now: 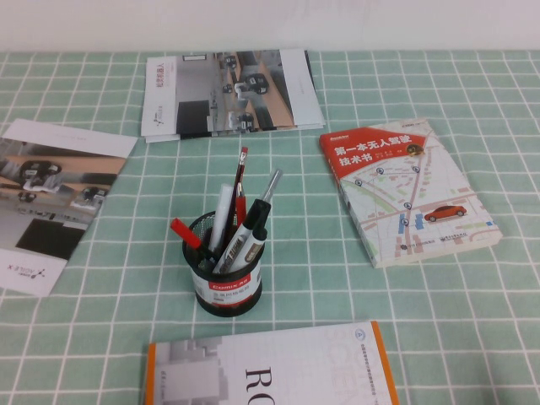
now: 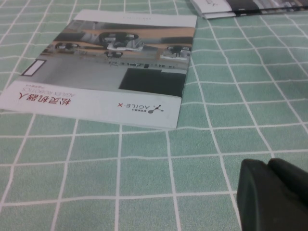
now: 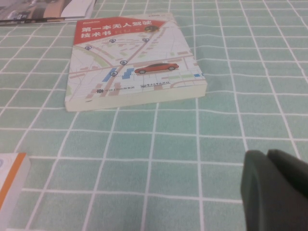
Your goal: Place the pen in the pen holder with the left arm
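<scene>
Black-capped pen (image 1: 239, 242) already stands tilted in the holder (image 1: 224, 274), long axis leaning toward the map book (image 1: 407, 190); left gripper (image 2: 274, 195) and right gripper (image 3: 276, 190) low over desk, jaws closed, empty.

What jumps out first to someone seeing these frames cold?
The small black wire-mesh pen holder stands mid-table on the green checked tablecloth, with the white-barrelled, black-capped marker already leaning inside it among other pens. A thick red-and-white book with a map cover lies to its right. The left tool and right tool sit low over bare cloth, away from the holder.
</scene>
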